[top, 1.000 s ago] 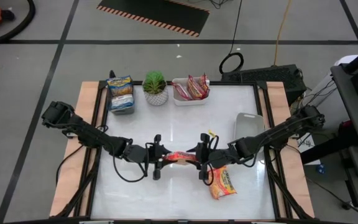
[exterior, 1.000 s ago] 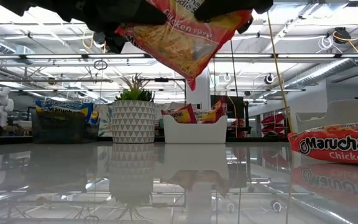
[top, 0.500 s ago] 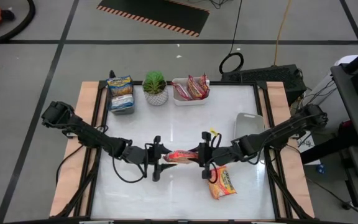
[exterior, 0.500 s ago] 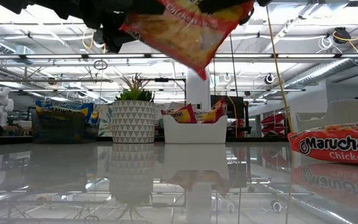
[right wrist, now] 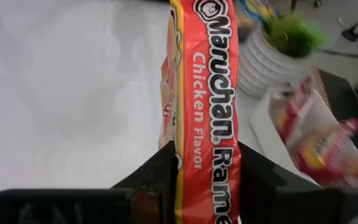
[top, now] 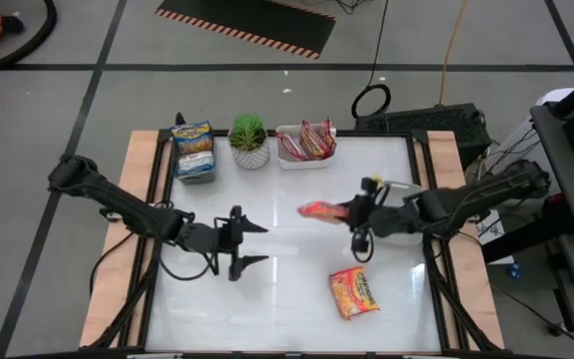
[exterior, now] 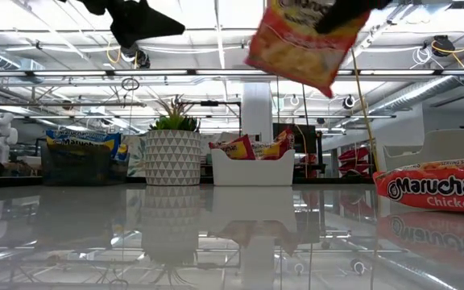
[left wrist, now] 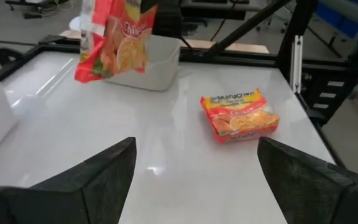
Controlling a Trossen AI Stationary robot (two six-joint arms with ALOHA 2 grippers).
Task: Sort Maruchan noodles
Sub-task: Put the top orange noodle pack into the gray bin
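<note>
Orange-trimmed flat plastic ramen packet (top: 323,210) now hangs from the right gripper (top: 359,213) alone, passed over from the left.

A second ago both grippers pinched this packet over the table's middle; now the left gripper (top: 248,243) has let go, its fingers spread and empty, drawn back to its own side, while the right one is clamped on the packet's edge and has carried it toward the white rectangular tray (top: 399,193). A second orange-trimmed packet (top: 354,293) lies flat near the front, unsorted. The handover looks complete; placing comes next.
</note>
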